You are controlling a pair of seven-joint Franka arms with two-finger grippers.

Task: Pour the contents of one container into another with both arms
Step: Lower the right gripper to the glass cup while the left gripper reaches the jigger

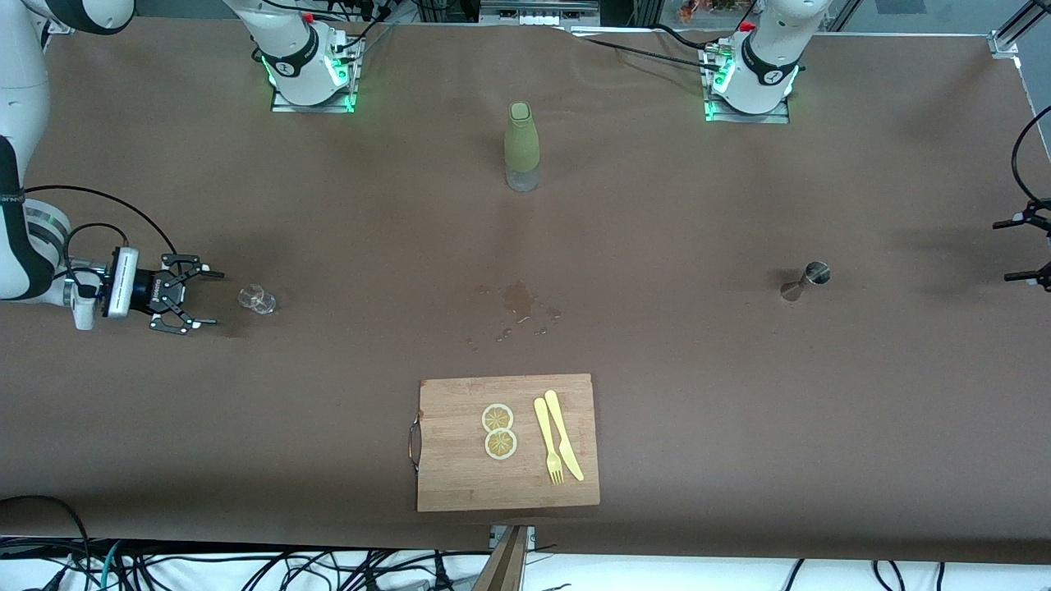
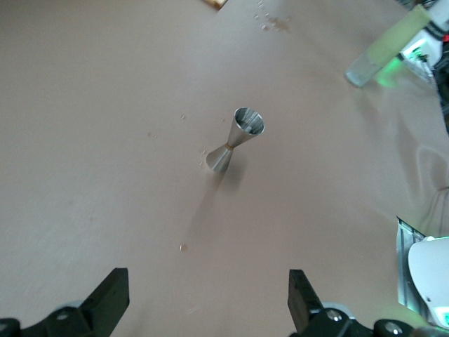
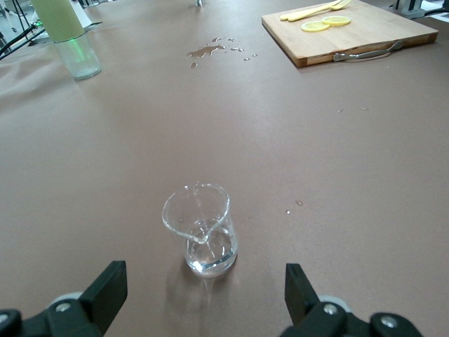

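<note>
Right pincer [image 1: 199, 300] spread near glass beaker [image 1: 257, 300]; left pincer [image 2: 207, 302] spread near steel jigger [image 2: 236, 139].

Brown paper-covered table [image 1: 739, 427], tangled black cables [image 1: 246, 566] on white floor below

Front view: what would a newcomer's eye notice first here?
The right hand stands open beside a small glass beaker at the right arm's end of the table. A green-sleeved bottle stands upright between the arm bases, with a wet spill nearer the camera. The left hand, open, faces a steel jigger.
</note>
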